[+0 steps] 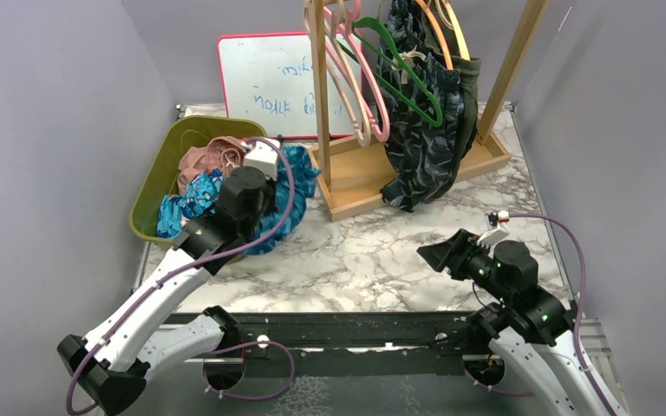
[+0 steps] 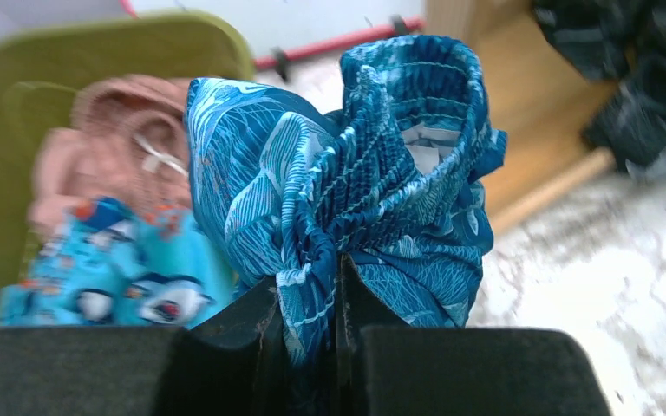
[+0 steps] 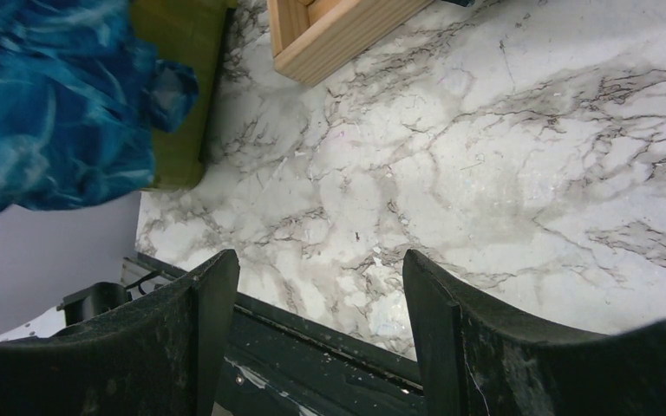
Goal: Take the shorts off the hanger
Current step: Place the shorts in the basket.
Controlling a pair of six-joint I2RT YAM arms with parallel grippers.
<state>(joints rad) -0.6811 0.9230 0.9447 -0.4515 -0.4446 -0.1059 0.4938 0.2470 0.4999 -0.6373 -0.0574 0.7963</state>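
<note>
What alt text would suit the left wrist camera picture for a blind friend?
The left gripper pinches the bunched waistband of blue leaf-print shorts. Behind, pink shorts and cartoon-print shorts lie in a green bin, with marble tabletop at right.

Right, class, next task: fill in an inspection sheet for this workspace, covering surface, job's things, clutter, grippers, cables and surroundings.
Surface: marble-pattern table.
Job's things: blue leaf-print shorts held beside the green bin; pink shorts and cartoon-print shorts in the bin; navy shorts and olive shorts hanging on the wooden rack.
Clutter: whiteboard at the back; bare hangers on the rack.
Grippers: left gripper shut on blue leaf-print shorts; right gripper open, holding nothing.
Cables: purple cable along each arm.
Surroundings: grey walls.
</note>
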